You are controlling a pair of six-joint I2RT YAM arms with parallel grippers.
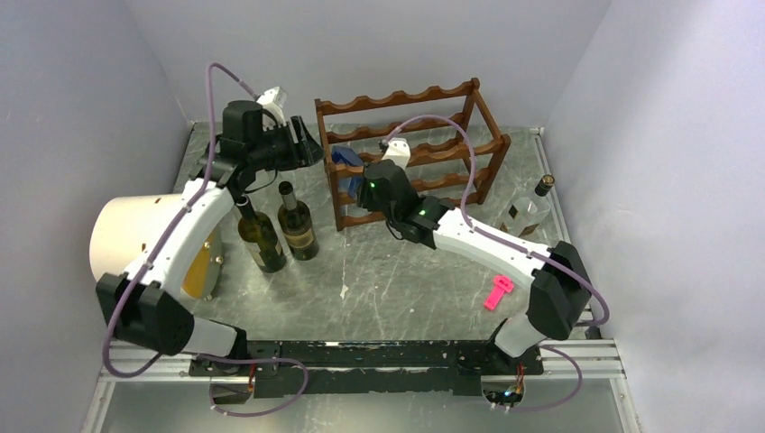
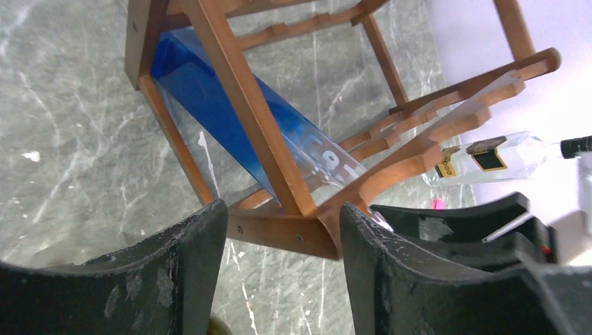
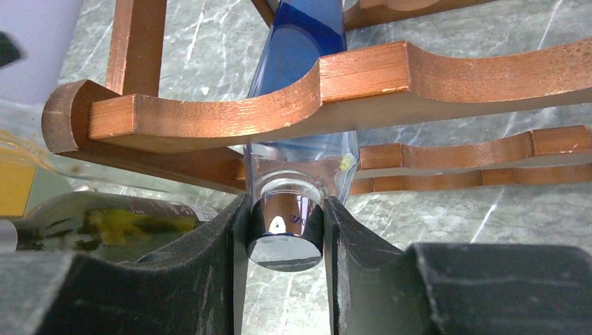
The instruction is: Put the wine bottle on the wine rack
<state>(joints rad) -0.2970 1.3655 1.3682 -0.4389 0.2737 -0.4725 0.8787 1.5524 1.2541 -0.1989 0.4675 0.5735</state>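
The reddish-brown wooden wine rack (image 1: 424, 149) stands at the back of the table. A blue glass bottle (image 1: 345, 165) lies slanted in its left end, neck toward the front. My right gripper (image 1: 368, 185) is shut on the bottle's shiny silver cap (image 3: 285, 234), just in front of a scalloped rail (image 3: 279, 98); the blue body (image 3: 300, 42) passes under that rail. My left gripper (image 1: 311, 149) is open at the rack's left end. In the left wrist view the rack's side bar (image 2: 279, 234) shows between its fingers (image 2: 188, 258), with the blue bottle (image 2: 202, 91) beyond.
Two dark green wine bottles (image 1: 262, 239) (image 1: 296, 225) stand left of the rack under the left arm. A clear bottle (image 1: 528, 212) sits at the right edge. A pink object (image 1: 497, 293) lies near the right arm's base. A cream cylinder (image 1: 135, 239) is at far left.
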